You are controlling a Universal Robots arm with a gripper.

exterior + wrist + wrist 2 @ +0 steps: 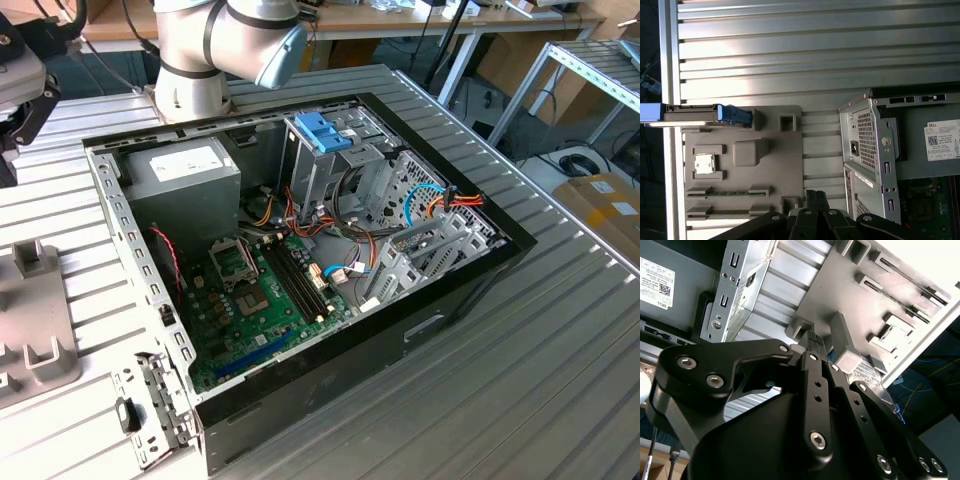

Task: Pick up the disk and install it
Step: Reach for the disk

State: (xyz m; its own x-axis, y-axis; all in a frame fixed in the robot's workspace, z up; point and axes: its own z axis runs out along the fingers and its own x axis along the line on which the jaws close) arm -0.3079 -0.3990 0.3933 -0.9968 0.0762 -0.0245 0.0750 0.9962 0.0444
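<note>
The gripper [814, 195] has its two black fingers pressed together at the tips, with nothing between them. It hangs over a grey tray [790, 150], above the rim on the side away from the disk, and it touches nothing.

The disk [695, 116] stands on its thin edge in a slot along the opposite rim of the tray, well apart from the fingertips. Its long axis runs level with that rim and in line with the ribs of the metal table [815, 50]. One end of the blue plastic frame points toward the computer case [875, 145]. The other end reaches out past the tray's rim, over the rail at the table's edge. From here the disk is seen edge-on: a narrow dark metal strip with a bright line along it and a blue cap at each end. Its flat face cannot be made out in the first wrist view.

The tray also holds several moulded blocks and slots, and one pocket has a small square chip [704, 163] in it.

In the exterior view the tray lies on the table at the exterior view's left of the open case. The arm [230, 40] rises behind the case.
</note>
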